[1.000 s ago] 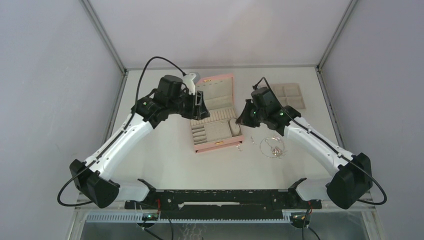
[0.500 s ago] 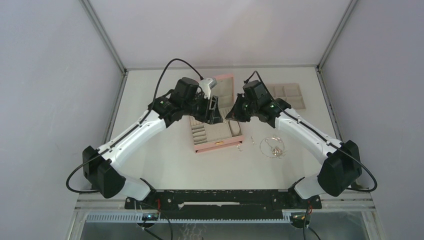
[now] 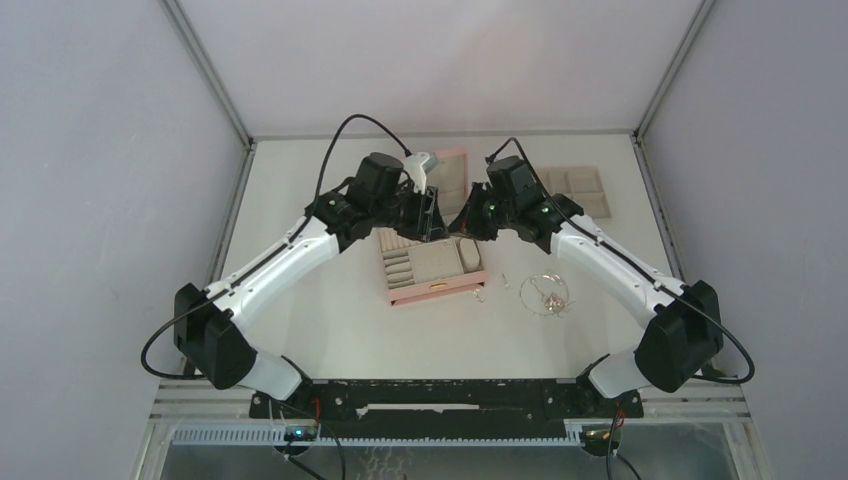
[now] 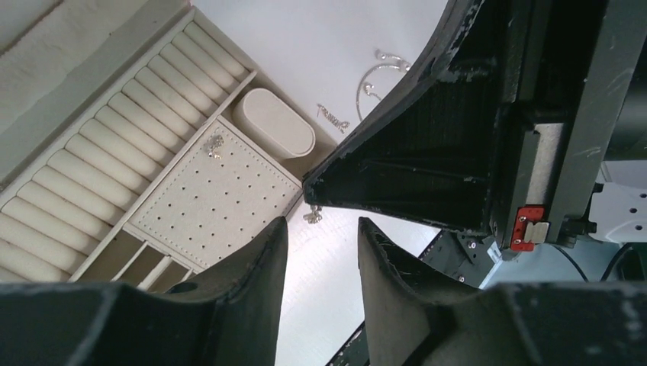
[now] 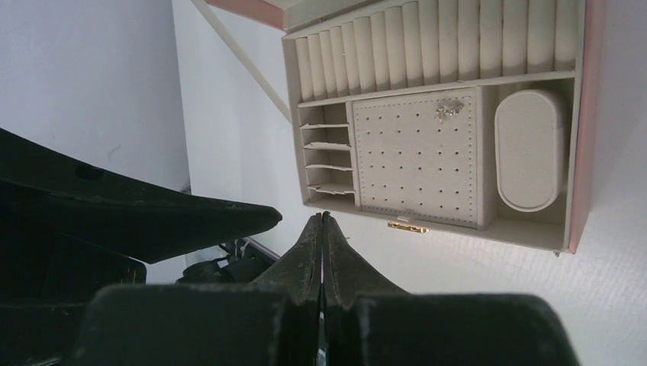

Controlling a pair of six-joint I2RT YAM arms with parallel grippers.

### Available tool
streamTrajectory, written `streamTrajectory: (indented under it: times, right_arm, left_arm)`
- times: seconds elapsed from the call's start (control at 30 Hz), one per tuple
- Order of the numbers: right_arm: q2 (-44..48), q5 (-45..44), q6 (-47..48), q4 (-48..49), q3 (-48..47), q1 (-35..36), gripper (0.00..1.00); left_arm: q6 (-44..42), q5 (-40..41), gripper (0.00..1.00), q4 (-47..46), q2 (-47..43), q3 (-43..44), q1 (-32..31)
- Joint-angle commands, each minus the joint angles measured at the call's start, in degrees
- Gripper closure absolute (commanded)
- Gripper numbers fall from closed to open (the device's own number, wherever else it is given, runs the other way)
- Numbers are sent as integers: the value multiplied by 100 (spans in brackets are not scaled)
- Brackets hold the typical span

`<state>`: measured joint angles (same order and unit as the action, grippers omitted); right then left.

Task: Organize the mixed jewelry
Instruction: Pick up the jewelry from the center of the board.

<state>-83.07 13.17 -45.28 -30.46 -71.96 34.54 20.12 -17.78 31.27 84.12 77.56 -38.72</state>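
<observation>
Near edge of the worktop (image 3: 330, 320): the two arm bases, left and right.

Next out, right of centre: the necklace (image 3: 547, 296) lies in a loose loop on the worktop. Something small and silver sits inside the loop, too small to make out. One silver bit (image 3: 480, 294) lies just off the box's front right corner. A second bit (image 3: 506, 281) lies a little further right, between the box and the necklace. All of these are on the worktop, outside the box.

The pink box (image 3: 425, 293) is open, its base mid-worktop, left of the necklace. Layout from the right wrist view:
- ring rolls (image 5: 427, 42) along the back
- perforated panel (image 5: 397, 164) in the middle
- narrow slots (image 5: 324, 156) to its left
- oval pad (image 5: 530, 149) to its right
- gold clasp (image 5: 406, 226) on the front wall

One earring piece (image 5: 450, 111) sits on the panel at its back right corner, next to the pad. That is the only jewelry visible inside the box.

Left hand (image 4: 323, 229): fingers apart, nothing between them, hovering over the box. Right hand (image 5: 322, 225): fingers pressed together, and I can't tell whether anything is pinched. In the top view the two hands are tip to tip over the back of the box base, very close. I can't tell if they touch.

Behind the hands: the open lid (image 3: 455, 175), beige lining facing forward. Far right: the flat beige tray (image 3: 585, 192), well apart from the box.
</observation>
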Motion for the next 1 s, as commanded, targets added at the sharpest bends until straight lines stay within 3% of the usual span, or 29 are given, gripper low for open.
streamTrajectory:
  times: [0.0, 0.73, 0.97]
  right_arm:
    - [10, 220, -153, 214, -223, -64, 100]
    - [-34, 598, -350, 417, -169, -211, 100]
    - [-26, 617, -350, 435, -169, -212, 100]
  left_arm:
    - [128, 23, 57, -434, -29, -123, -31]
    - [413, -205, 64, -952, -202, -548, 103]
    - [430, -227, 72, -996, -237, -590, 118]
